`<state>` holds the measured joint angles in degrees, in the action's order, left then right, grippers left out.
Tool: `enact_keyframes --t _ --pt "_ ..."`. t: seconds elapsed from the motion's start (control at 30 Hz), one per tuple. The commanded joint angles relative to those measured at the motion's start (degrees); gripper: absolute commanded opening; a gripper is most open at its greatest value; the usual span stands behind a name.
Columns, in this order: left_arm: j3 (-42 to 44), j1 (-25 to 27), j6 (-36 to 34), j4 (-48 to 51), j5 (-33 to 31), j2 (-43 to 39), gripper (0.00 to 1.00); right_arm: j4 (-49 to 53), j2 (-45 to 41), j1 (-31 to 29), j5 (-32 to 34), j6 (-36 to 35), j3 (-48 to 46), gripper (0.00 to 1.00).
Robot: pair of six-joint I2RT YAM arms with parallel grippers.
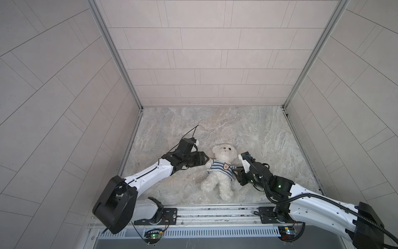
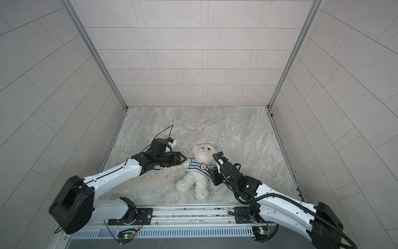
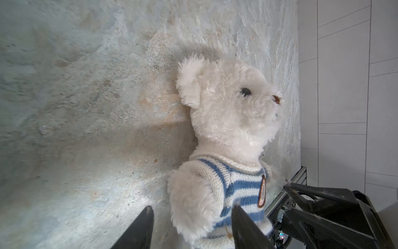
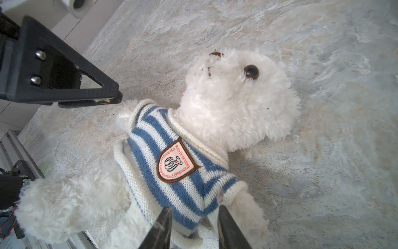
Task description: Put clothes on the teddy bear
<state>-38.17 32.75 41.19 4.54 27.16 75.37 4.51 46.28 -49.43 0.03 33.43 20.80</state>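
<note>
Jaws of my left gripper stand apart, with the fluffy arm of the teddy bear in the gap between them. One jaw is clear of the fur, so nothing is squeezed there. On my right gripper the jaws are apart too, but narrower. Their tips sit at the side of the striped shirt, just under the sleeve where the other arm comes out. The knit shows loose between them and I see no pinch on it.

The teddy bear lies on its back on the stone-patterned table, in the near middle part. Its head points toward the back wall and its legs toward the rail that carries my arms. In both top views it is between my two grippers, the left one at its paw and the right one at its flank. The striped shirt is on the body: head through the collar, both arms out of the sleeves, the badge on the chest. The legs are bare and spread a little
</note>
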Motion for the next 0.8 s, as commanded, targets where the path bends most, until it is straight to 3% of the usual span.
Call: enact_keyframes --t 0.0,0.37,0.63,0.77 --pt "1.58 -0.13 2.62 -6.22 3.95 1.19 0.60 0.07 -0.06 0.39 -0.04 -0.21 0.86 0.37" --pt "5.04 -0.05 7.14 -15.55 7.31 4.97 0.54 -0.04 -0.15 0.65 -0.21 -0.21 0.83 0.38" --pt "5.58 -0.06 7.94 -16.20 7.13 4.75 0.33 0.06 -0.39 0.82 -0.05 -0.21 0.84 0.38" --pt "5.82 0.03 7.95 -15.65 6.75 3.98 0.27 0.15 -0.63 0.91 -0.03 -0.24 0.65 0.38"
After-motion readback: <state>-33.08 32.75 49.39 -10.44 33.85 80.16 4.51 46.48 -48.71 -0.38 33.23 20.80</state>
